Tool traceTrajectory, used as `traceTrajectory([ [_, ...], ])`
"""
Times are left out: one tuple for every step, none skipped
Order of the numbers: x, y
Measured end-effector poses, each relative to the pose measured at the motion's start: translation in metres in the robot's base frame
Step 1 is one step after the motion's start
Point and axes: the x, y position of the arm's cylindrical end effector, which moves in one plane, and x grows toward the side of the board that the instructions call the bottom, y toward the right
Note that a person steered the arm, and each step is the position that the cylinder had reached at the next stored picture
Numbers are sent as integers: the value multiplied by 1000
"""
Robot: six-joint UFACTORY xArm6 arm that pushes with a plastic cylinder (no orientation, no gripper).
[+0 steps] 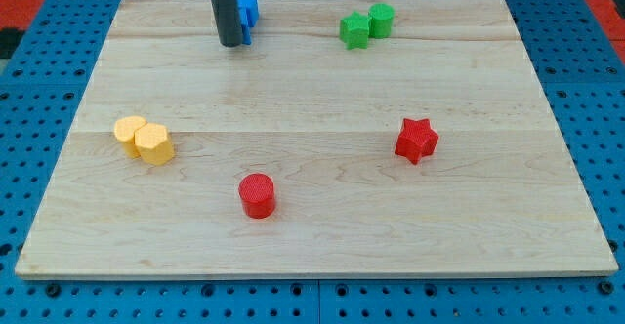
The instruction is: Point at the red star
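Light wooden tabletop [312, 236] on blue pegboard; no fingers on this rig, just a dark rod. My tip [231, 44] sits at the view's top left, touching a blue block [248, 12]. Red star-shaped block [416, 140] lies well apart, toward the view's lower right; red cylinder [258, 194] sits off that line.

Two red blocks, a star [417, 140] and a cylinder [258, 194]; two yellow blocks [144, 139]; two green blocks [366, 24]; apparently two blue blocks [248, 12], partly hidden.
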Motion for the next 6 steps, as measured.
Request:
traceTrajectory([
  [39, 9],
  [49, 80],
  [73, 152],
  [105, 194],
  [149, 210],
  [153, 269],
])
